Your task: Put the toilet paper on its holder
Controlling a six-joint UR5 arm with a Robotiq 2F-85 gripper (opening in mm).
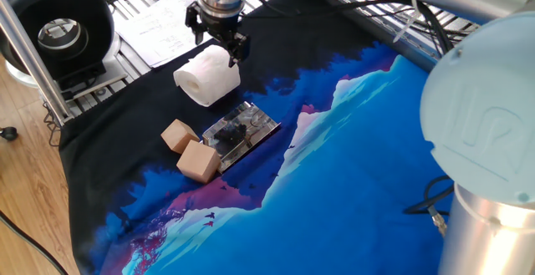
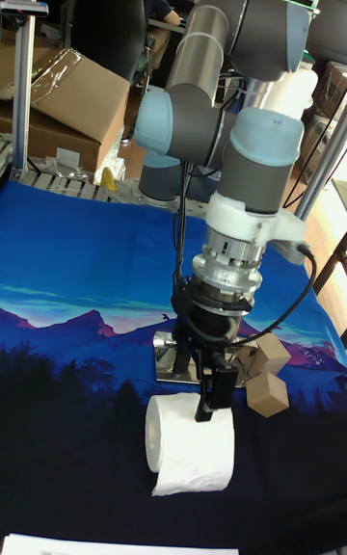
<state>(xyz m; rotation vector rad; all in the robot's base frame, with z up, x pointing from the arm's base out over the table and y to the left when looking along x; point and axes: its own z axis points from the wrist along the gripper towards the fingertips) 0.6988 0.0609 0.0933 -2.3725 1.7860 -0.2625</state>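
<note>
The white toilet paper (image 1: 206, 78) lies on its side on the dark cloth at the back left. My gripper (image 1: 216, 41) hangs open right over the roll's far end, one dark finger on each side of its top edge. In the tall fixed view the gripper (image 2: 203, 383) points down onto the toilet paper (image 2: 191, 447), with one fingertip (image 2: 205, 408) overlapping the roll's upper rim. The shiny silver holder (image 1: 241, 130) lies flat just in front of the roll, and the arm partly hides the holder (image 2: 166, 355) in the tall view.
Two tan wooden cubes (image 1: 178, 134) (image 1: 198, 160) sit against the holder's left end. Paper sheets (image 1: 163, 24) lie behind the cloth, a black round device (image 1: 58, 28) stands at the back left, and cables (image 1: 393, 7) run along the back right.
</note>
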